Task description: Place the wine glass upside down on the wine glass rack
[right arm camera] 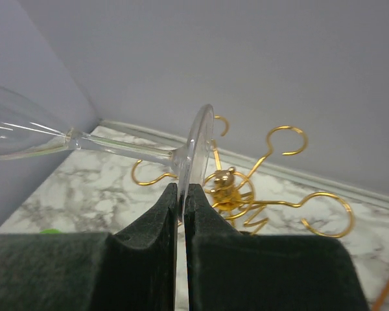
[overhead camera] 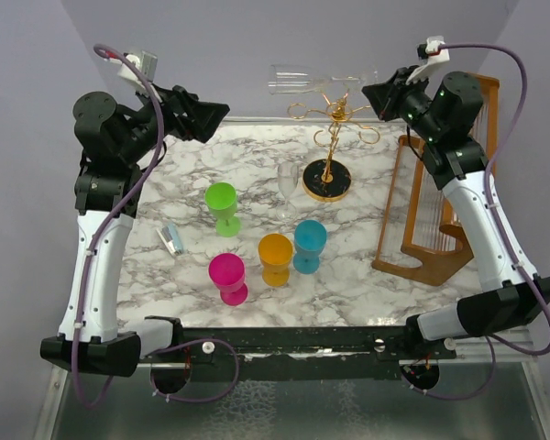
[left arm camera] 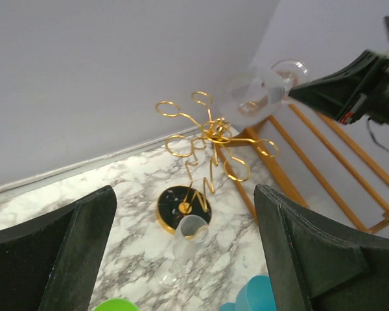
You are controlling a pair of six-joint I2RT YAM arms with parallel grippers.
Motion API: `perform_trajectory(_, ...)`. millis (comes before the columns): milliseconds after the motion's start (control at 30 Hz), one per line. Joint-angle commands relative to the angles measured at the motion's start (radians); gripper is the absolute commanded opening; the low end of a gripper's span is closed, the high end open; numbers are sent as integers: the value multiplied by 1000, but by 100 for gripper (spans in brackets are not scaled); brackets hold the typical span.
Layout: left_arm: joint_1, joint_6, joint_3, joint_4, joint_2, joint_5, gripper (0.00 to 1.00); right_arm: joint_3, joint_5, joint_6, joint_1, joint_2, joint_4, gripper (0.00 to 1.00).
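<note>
The marble table (overhead camera: pixel 348 275) is lit brightly and evenly from above, and only short, soft shadows are cast beside the orange cup (overhead camera: pixel 276 257). A dull sheen is seen on the metal sheet (overhead camera: pixel 302 412) at the near edge. The clear glass (overhead camera: pixel 298 81) is nearly lost against the pale wall (overhead camera: pixel 257 37). In the left wrist view the glass is rendered hazy, the rack (left arm camera: pixel 207 139) fairly sharp, and the dark fingers (left arm camera: pixel 52 259) are shown almost without detail. In the right wrist view streaks of glare are caught on the glass bowl at the left edge, and the rack behind is slightly out of focus.
</note>
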Motion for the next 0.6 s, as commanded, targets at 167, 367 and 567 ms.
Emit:
perform_trajectory(167, -4, 197, -18, -113, -71, -91, 90, 76, 440, -383, -6, -43, 105, 1)
perform_trajectory(367, -4, 205, -39, -105, -81, -76, 89, 120, 578, -632, -6, -19, 187, 1)
perform_trajectory(567, -4, 213, -49, -103, -86, -74, 89, 94, 725, -921, -6, 15, 365, 1)
